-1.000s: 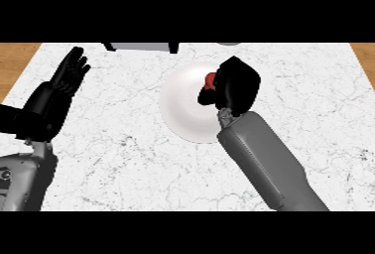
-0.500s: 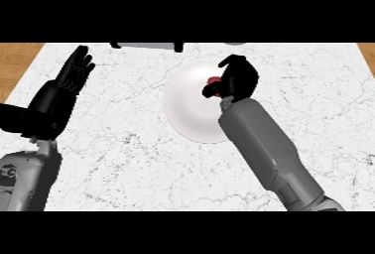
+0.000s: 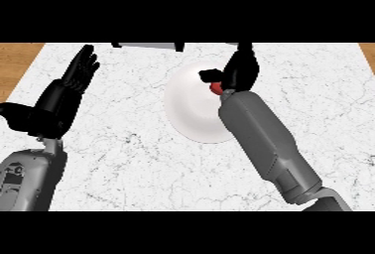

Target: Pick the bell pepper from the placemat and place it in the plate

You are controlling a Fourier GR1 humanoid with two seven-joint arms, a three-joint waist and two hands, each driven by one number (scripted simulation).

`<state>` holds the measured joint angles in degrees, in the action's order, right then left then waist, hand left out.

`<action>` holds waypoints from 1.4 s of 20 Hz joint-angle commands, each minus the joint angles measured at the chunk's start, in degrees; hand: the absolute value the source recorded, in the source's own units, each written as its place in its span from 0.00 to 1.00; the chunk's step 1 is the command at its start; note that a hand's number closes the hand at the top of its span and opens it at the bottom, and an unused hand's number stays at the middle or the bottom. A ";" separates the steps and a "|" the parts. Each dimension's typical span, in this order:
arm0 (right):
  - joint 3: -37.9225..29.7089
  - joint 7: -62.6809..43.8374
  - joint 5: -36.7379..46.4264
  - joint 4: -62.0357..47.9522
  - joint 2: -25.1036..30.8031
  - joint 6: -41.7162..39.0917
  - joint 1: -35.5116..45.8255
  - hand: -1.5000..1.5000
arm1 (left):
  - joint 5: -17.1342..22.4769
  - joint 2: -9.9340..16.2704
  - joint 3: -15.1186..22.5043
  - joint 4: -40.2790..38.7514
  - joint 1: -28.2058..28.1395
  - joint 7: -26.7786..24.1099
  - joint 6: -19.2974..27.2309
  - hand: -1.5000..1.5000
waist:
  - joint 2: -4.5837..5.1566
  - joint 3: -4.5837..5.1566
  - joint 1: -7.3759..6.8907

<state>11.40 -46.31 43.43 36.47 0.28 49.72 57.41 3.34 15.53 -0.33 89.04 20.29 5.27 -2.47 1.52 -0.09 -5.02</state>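
The red bell pepper [image 3: 217, 88] lies on the white plate [image 3: 192, 111] near its far right rim, mostly hidden by my right hand. That right hand [image 3: 239, 71] hovers just above and beyond the pepper, open, with fingers straight and pointing away and the thumb out to the left. Its grey forearm crosses the plate's right side. My left hand [image 3: 60, 96] rests open at the left of the counter, fingers up, holding nothing.
A grey object with black sides shows as a strip at the counter's far edge, left of the plate. Wooden floor borders the white marble counter [image 3: 132, 158] at both far corners.
My right hand has uncurled from the pepper and shifted slightly farther away; the pepper now lies on the plate. The left hand has barely moved.
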 commanded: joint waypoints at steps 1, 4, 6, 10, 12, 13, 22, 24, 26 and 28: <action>-1.17 3.83 -3.84 0.68 -0.27 12.99 -0.71 0.00 | -0.74 -0.76 0.24 0.40 -1.07 -0.18 0.97 0.50 | -0.23 -0.04 0.31; -0.65 7.04 -9.63 3.39 -0.27 16.04 -3.02 0.00 | 1.26 0.97 -2.40 -1.50 -0.56 -0.28 -0.74 0.50 | -0.56 0.00 1.38; -0.88 7.73 -9.90 3.94 -0.26 18.11 -2.67 0.00 | 0.89 1.63 -2.86 -1.15 -0.75 0.41 -0.65 0.50 | -0.92 0.03 2.47; 1.21 8.25 -12.43 10.83 -0.26 20.40 -8.22 0.00 | 1.13 2.18 -3.78 1.18 -2.23 1.31 -0.56 0.50 | -1.59 0.04 4.07; 2.09 6.44 -10.11 13.86 -0.26 20.30 -9.44 0.00 | 0.62 2.04 -4.25 -0.34 -2.82 0.98 -0.25 0.50 | -1.81 0.10 5.11; 3.66 11.33 -13.01 16.62 -0.26 23.07 -16.00 0.00 | 0.01 0.97 -2.87 2.53 -4.23 0.99 0.33 0.50 | -1.68 0.03 4.67; 9.19 9.76 -4.64 48.27 4.15 13.31 -42.55 0.00 | 0.34 2.07 -5.64 2.18 -5.70 -0.19 -0.78 0.50 | -2.03 0.14 6.69; 9.45 10.44 -5.70 54.33 7.83 11.44 -48.57 0.00 | -0.22 1.54 -4.79 5.88 -9.49 0.77 -0.55 0.50 | -1.98 0.10 6.18; 9.51 7.87 -1.68 60.00 7.76 9.13 -51.73 0.00 | -0.23 1.26 -5.20 1.53 -4.84 0.57 -0.89 0.50 | -1.79 0.13 6.18; 8.19 6.47 0.83 63.08 6.53 7.38 -53.23 0.00 | -1.52 -0.15 -3.92 5.77 -7.08 0.95 -0.27 0.50 | -1.69 0.11 5.45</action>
<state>19.95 -37.61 40.46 90.66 6.26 61.00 10.33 2.89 16.63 -4.90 93.11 13.99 6.31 -3.07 -0.29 0.02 0.86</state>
